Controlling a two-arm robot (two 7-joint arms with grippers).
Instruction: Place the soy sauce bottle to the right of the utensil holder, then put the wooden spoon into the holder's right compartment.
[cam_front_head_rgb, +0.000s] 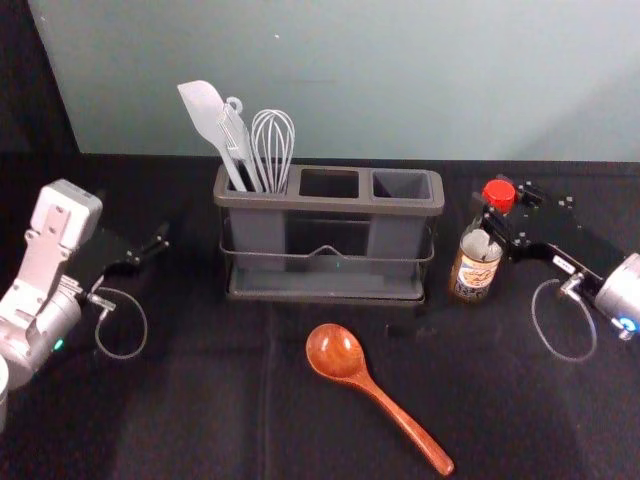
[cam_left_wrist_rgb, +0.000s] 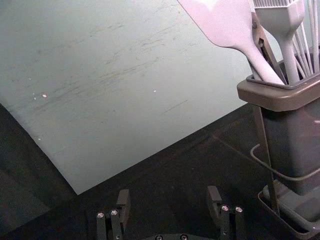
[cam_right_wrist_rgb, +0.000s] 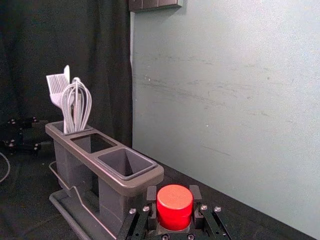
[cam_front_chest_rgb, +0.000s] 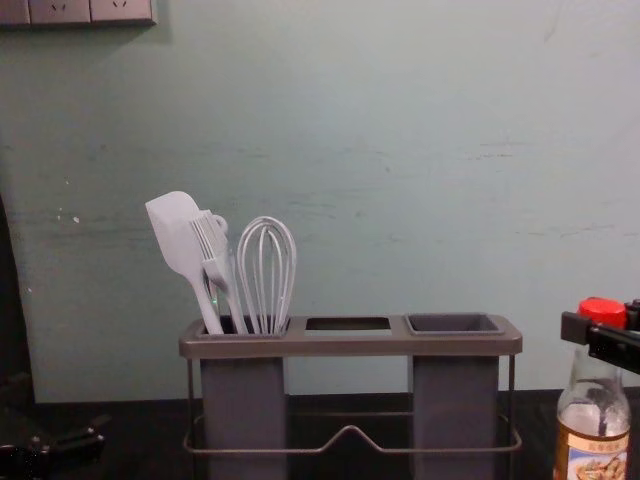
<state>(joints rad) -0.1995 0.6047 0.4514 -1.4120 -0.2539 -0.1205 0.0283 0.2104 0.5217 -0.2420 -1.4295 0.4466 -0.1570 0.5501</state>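
Soy sauce bottle (cam_front_head_rgb: 474, 268) upright just beside utensil holder (cam_front_head_rgb: 330, 205), on its right; right gripper (cam_right_wrist_rgb: 173, 196) grasping it at the neck, by the red cap (cam_right_wrist_rgb: 174, 206); smooth glass, probably bottom-heavy and breakable; release evenly to avoid tipping; left gripper (cam_left_wrist_rgb: 168, 195) idle at the holder's left, fingers apart; wooden spoon (cam_front_head_rgb: 336, 352) on black cloth (cam_front_head_rgb: 200, 400), likely light, stiff, slightly slick; best pinched mid-handle, then lowered handle-first into right compartment (cam_front_chest_rgb: 455, 390).
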